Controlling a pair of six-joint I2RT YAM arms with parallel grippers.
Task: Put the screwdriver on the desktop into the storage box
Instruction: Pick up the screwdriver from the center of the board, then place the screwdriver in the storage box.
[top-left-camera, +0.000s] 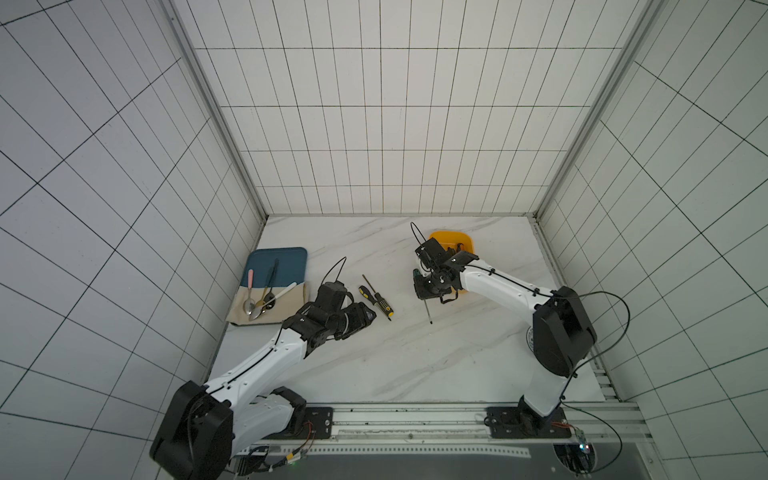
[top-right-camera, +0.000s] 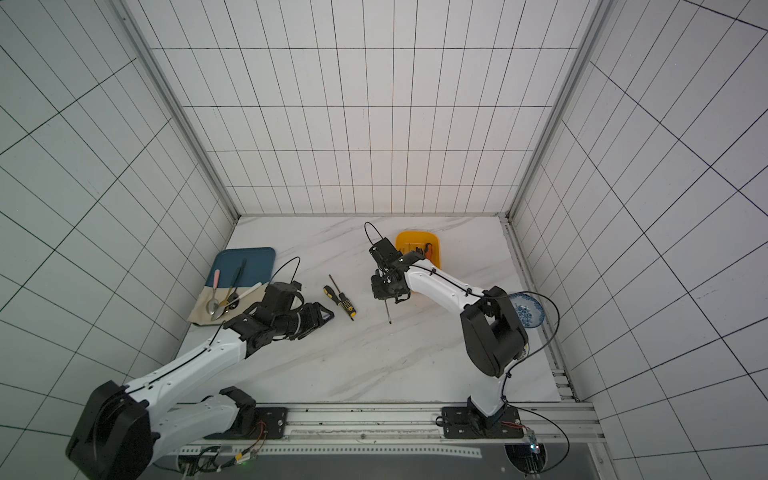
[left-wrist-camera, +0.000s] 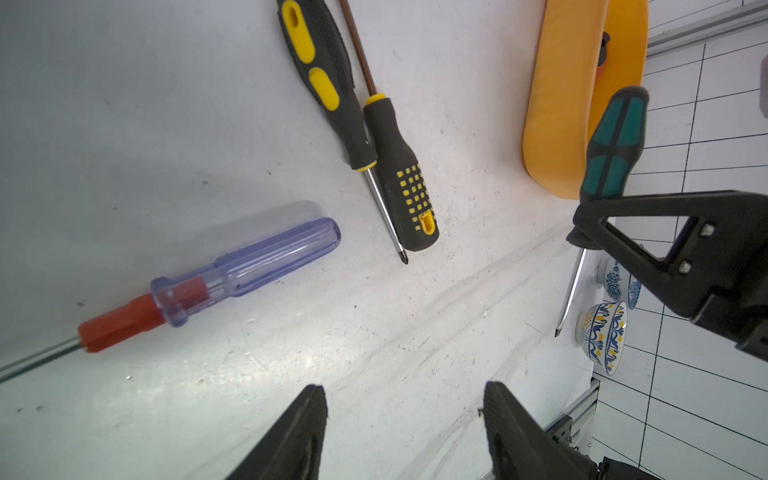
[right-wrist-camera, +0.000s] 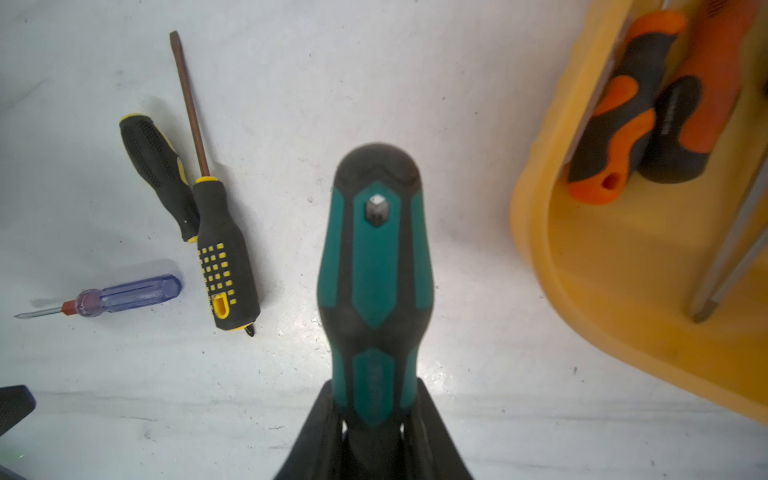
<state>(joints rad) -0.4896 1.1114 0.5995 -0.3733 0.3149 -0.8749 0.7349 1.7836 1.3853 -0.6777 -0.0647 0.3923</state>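
Note:
My right gripper (right-wrist-camera: 374, 390) is shut on a green-and-black screwdriver (right-wrist-camera: 374, 270), holding it near the shaft end of the handle. It hangs above the desktop (top-left-camera: 415, 365), just beside the yellow storage box (top-left-camera: 451, 239), with its shaft (top-left-camera: 428, 309) pointing toward the table's front. The box (right-wrist-camera: 582, 291) holds orange-and-black screwdrivers (right-wrist-camera: 623, 108). Two black-and-yellow screwdrivers (top-left-camera: 376, 297) lie side by side mid-table. A clear purple screwdriver (left-wrist-camera: 249, 266) lies near them. My left gripper (left-wrist-camera: 405, 395) hovers open over bare desktop beside the purple one.
A dark-blue tray (top-left-camera: 291, 259) with a beige cloth (top-left-camera: 291, 303) and spoons (top-left-camera: 259, 299) sits at the left. A blue-patterned bowl (top-right-camera: 528, 309) stands at the right edge, behind the right arm. Tiled walls close in the table on three sides.

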